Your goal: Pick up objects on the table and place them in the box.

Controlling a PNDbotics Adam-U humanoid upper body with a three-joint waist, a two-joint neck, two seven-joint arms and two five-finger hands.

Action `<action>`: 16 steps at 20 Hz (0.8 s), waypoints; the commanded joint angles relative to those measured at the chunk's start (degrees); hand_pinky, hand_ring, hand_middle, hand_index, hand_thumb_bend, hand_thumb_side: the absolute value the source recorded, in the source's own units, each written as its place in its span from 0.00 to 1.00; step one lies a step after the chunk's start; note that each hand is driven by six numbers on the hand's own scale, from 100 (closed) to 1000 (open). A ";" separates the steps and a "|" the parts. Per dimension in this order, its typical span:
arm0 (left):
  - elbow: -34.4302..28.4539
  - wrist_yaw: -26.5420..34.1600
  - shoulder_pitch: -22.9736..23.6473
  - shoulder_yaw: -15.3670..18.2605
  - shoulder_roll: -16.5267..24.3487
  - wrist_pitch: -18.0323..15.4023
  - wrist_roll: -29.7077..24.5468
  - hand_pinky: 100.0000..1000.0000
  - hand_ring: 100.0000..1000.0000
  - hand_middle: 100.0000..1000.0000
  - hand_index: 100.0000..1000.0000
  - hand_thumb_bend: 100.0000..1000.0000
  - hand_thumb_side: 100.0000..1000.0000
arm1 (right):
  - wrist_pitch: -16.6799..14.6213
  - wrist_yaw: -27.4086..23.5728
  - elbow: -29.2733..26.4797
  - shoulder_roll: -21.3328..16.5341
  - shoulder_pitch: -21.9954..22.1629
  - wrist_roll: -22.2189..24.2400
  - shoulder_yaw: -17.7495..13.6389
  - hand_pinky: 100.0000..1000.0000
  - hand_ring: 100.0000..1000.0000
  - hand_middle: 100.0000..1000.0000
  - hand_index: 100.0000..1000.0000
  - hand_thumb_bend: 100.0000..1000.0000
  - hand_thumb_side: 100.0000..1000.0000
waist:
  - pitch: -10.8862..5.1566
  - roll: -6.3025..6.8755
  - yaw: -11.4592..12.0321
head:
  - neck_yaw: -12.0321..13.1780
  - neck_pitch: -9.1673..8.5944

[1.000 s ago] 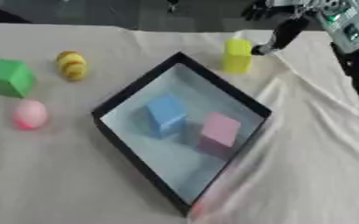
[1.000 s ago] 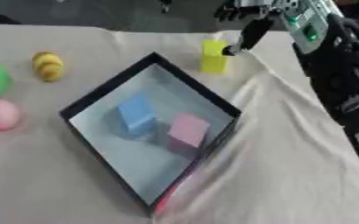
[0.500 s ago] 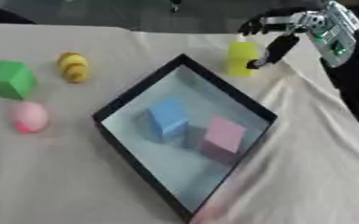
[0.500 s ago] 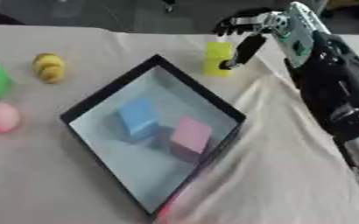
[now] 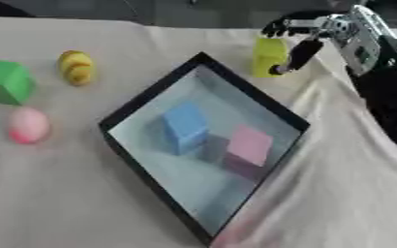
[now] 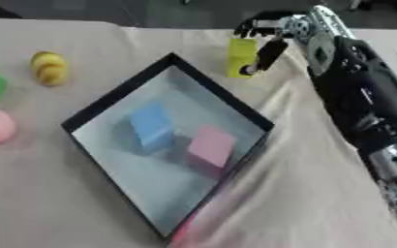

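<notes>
A yellow block (image 5: pixel 268 55) stands upright on the cloth to the right of the far corner of the black-rimmed box (image 5: pixel 143 99). My right hand (image 5: pixel 308 34) comes in from the upper right. Its fingers curl over the block's top and far side, and the thumb (image 5: pixel 297 54) presses the near right face. Inside the box lie a blue block (image 5: pixel 185 127) and a pink block (image 5: pixel 249 145). To the left of the box sit a green cube (image 5: pixel 7 81), a yellow striped rounded thing (image 5: pixel 76 67) and a pink ball (image 5: pixel 28 125). My left hand shows in neither view.
A cream cloth (image 5: pixel 346 184) covers the table and is rumpled in folds to the right of the box. My right forearm (image 6: pixel 363 106) stretches along the right side. The table's far edge runs just behind the yellow block.
My right hand has come down around the yellow block, fingers over the top, thumb at the front. The whole picture has shifted slightly.
</notes>
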 commanded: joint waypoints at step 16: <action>-1.05 0.07 -0.90 -0.30 0.77 0.14 -0.80 0.80 0.76 0.72 0.76 0.07 0.72 | 7.92 -3.11 -2.64 -1.12 -2.20 -14.03 -0.68 0.64 0.45 0.40 0.53 0.17 0.00 | -0.34 -0.86 0.19 | -0.57 -0.40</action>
